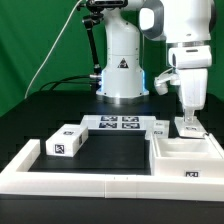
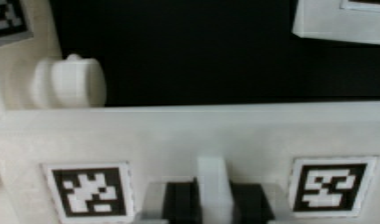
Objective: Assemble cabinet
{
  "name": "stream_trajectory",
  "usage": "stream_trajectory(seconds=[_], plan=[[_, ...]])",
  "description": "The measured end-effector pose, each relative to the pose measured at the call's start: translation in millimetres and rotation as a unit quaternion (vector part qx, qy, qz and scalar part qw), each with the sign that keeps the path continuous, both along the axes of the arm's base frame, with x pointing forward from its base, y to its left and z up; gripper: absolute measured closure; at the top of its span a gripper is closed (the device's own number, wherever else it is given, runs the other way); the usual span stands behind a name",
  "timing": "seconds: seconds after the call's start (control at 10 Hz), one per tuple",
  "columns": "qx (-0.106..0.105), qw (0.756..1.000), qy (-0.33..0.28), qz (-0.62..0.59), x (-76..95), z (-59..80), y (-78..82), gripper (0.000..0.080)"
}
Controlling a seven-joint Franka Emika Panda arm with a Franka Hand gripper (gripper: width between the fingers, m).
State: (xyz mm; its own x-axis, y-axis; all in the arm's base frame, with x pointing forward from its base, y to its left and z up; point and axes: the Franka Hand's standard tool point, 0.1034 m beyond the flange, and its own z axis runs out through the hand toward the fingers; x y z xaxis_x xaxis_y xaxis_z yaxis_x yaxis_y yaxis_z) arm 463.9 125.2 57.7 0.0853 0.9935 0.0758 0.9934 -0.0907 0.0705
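The cabinet body (image 1: 186,152), a matte white open box with tags, sits at the exterior view's right inside the border frame. My gripper (image 1: 188,112) hangs straight down over its far side. In the wrist view my gripper (image 2: 213,202) has its dark fingers (image 2: 180,203) closed on the thin edge of an upright white panel (image 2: 213,175). Under it lies a broad white cabinet face (image 2: 196,135) with a tag on each side. A separate white tagged block (image 1: 66,143) lies at the exterior view's left.
The marker board (image 1: 118,123) lies in front of the robot base (image 1: 122,75). A long low white border frame (image 1: 80,186) runs along the front and sides. A small rounded white part (image 2: 71,80) sticks out from the end of the cabinet body.
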Motion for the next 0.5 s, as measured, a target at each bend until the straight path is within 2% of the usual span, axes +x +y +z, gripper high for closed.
stream_trajectory(seconds=[0.5], plan=[[-0.002, 1.0, 0.001, -0.001, 10.2, 2.9, 0.0, 0.0731]])
